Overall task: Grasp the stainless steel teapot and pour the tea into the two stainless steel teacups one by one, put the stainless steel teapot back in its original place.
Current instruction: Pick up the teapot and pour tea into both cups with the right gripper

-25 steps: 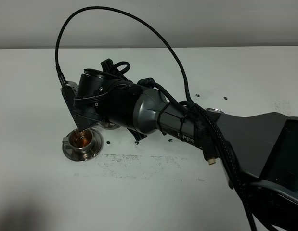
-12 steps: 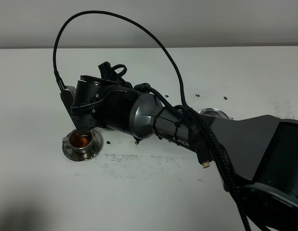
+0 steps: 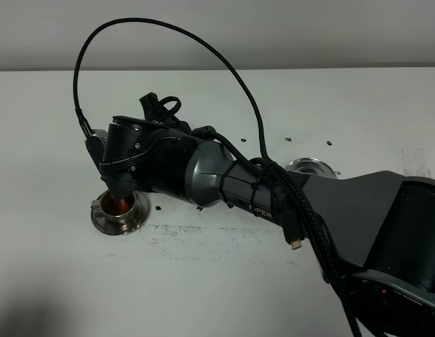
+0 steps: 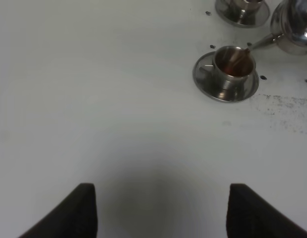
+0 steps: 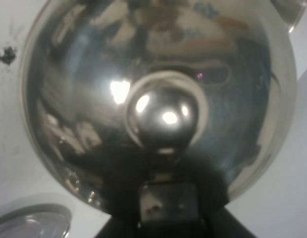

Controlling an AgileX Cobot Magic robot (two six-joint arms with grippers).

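Note:
My right arm reaches across to the left in the exterior view and hides the stainless steel teapot there. In the right wrist view the teapot's domed lid and knob (image 5: 163, 116) fill the picture, and my right gripper (image 5: 165, 206) is shut on its handle. The left wrist view shows the teapot (image 4: 294, 27) tilted with its spout over the near teacup (image 4: 232, 64), which holds brown tea on its saucer (image 4: 205, 82). That cup also shows in the exterior view (image 3: 120, 208). The second teacup (image 4: 242, 9) stands behind it. My left gripper (image 4: 163, 213) is open and empty, well away from them.
The flat round steel disc (image 3: 312, 167) lies bare on the white table, to the right of the arm's forearm. A black cable (image 3: 168, 28) arcs high over the arm. Small dark specks and scuff marks (image 3: 196, 235) mark the tabletop near the cup.
My right arm has swung a little further left and down over the near cup. The steel disc by the forearm shows more fully now.

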